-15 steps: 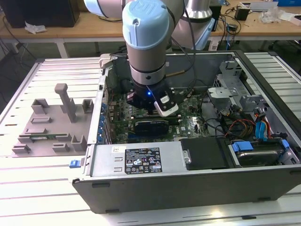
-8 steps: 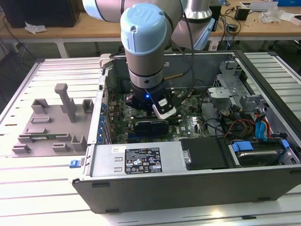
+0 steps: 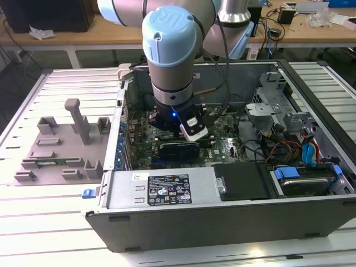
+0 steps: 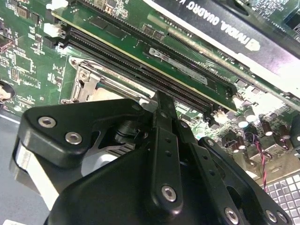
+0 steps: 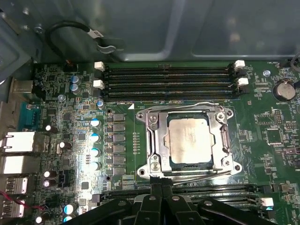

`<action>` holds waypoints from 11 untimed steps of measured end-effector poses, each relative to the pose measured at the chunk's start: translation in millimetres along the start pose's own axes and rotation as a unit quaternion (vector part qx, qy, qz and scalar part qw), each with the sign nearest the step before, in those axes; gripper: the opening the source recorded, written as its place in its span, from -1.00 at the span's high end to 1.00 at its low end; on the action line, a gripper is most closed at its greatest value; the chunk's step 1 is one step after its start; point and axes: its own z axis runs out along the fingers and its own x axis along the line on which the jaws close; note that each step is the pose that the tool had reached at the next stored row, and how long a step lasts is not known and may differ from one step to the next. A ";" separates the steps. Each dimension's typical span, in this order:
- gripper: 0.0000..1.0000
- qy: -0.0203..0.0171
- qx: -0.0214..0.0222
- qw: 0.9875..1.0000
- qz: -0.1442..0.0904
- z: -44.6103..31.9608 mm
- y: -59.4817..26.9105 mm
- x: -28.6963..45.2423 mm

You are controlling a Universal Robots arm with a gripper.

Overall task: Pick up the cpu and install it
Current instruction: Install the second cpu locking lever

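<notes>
Hanging low inside the open computer case (image 3: 311, 219), the arm's gripper (image 5: 161, 190) sits just above the motherboard (image 5: 75, 140), close beside the metal socket frame (image 5: 154, 140). The case walls rise around the board on every side, and in the exterior view the arm's wrist takes up most of the room over the board's middle; the power supply box (image 3: 167, 189) lies between the board and the case's near wall, and the drive bay (image 3: 303, 178) lies toward the exterior view's right of the board.

The cpu (image 5: 191, 139) lies flat inside the socket frame, its silver-grey top facing up, with the frame's rails around all four of its edges. The fingers (image 5: 157, 199) look drawn close together just beside the frame's edge, with nothing pinched between them; whether they touch the frame I cannot tell. In the second wrist view the black gripper body (image 4: 154, 187) covers most of the socket, with one frame corner (image 4: 86, 82) showing past it.

Four memory slots (image 5: 168, 79) run in a row on the far side of the socket frame from the gripper, with more slots (image 5: 225, 190) beside the fingers. One graphics card (image 4: 225, 28) lies beyond those slots. Outside the case, one grey fixture tray (image 3: 61, 144) rests on the table (image 3: 44, 222).
</notes>
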 end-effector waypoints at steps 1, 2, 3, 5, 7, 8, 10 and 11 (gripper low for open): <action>0.79 0.000 -0.002 1.000 0.000 0.8 -0.2 0.3; 0.79 0.000 -0.003 1.000 0.000 1.5 -0.4 0.7; 0.79 0.000 -0.006 1.000 0.000 2.3 -0.8 1.2; 0.79 0.000 -0.013 1.000 0.001 3.4 -1.1 1.9; 0.79 0.001 -0.020 1.000 0.001 4.3 -1.3 2.6; 0.79 0.001 -0.023 1.000 0.001 5.0 -1.5 2.9; 0.79 0.001 -0.024 1.000 0.001 5.8 -1.9 2.9; 0.79 0.001 -0.025 1.000 0.002 6.9 -4.1 3.3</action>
